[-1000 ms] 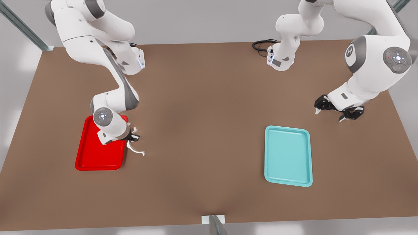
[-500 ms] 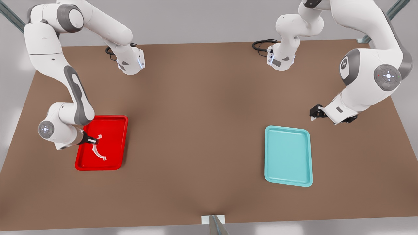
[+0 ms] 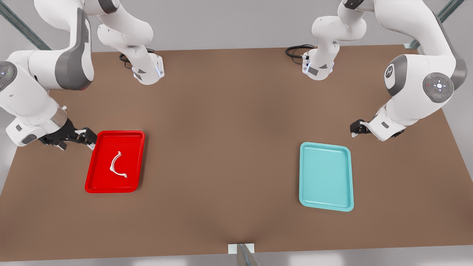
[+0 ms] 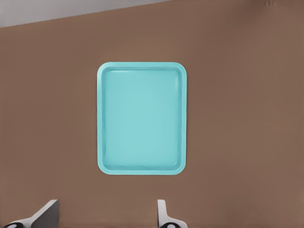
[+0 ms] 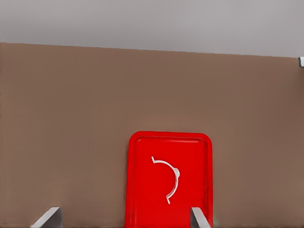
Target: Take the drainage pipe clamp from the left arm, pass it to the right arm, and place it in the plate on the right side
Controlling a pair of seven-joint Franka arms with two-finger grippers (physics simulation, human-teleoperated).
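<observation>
Drainage pipe clamp (image 3: 118, 165) lies mid-plate (image 3: 97, 183); right gripper (image 3: 75, 136) (empty, spread) beside rim, left gripper (image 3: 355, 129) spread.

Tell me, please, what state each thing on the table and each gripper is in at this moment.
Drainage pipe clamp: lying loose and flat inside the red plate, held by nothing.
Red plate: flat on the table, holding the clamp.
Teal tray: flat on the table, empty.
Right gripper: open, empty, beside the red plate.
Left gripper: open, empty, near the teal tray.

Bare table (image 3: 229, 155) between both trays
</observation>
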